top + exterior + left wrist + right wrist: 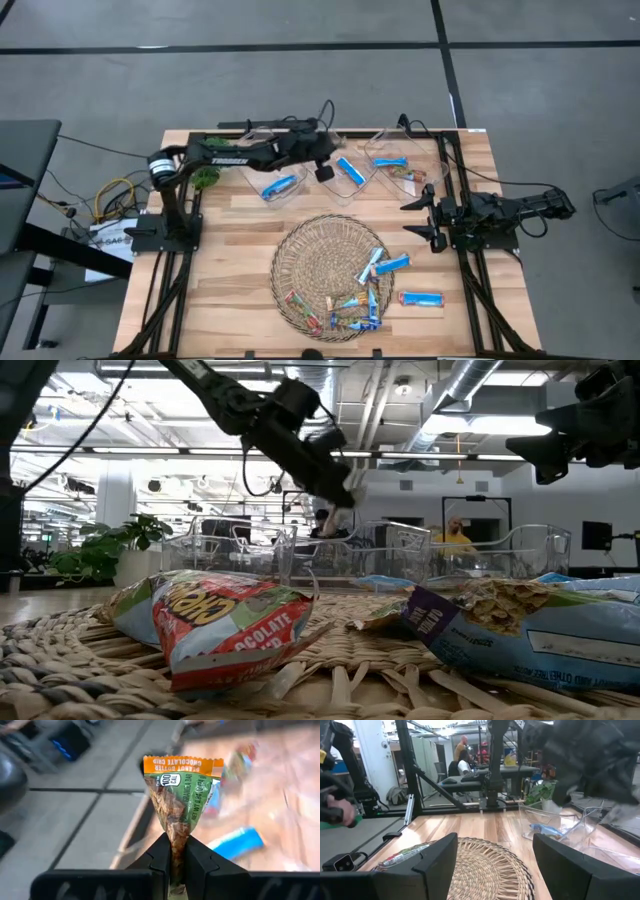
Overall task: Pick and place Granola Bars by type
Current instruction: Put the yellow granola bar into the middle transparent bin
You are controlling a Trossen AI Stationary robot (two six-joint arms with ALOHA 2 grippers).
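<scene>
Left gripper [174, 851] over far bins, fingers clamped on one crimped end of green peanut butter chocolate chip granola bar [181, 800]. Light, wrapper thin and slick, likely crumbly inside; end-seal pinch probably safest hold, body swings free. Right gripper [428, 222] parked at right table edge, fingers wide apart, holding nothing. Remaining bars on wicker tray [305, 252], near side; one blue bar [420, 298] on table just right of tray. Clear bins [350, 172] hold blue bars.
</scene>
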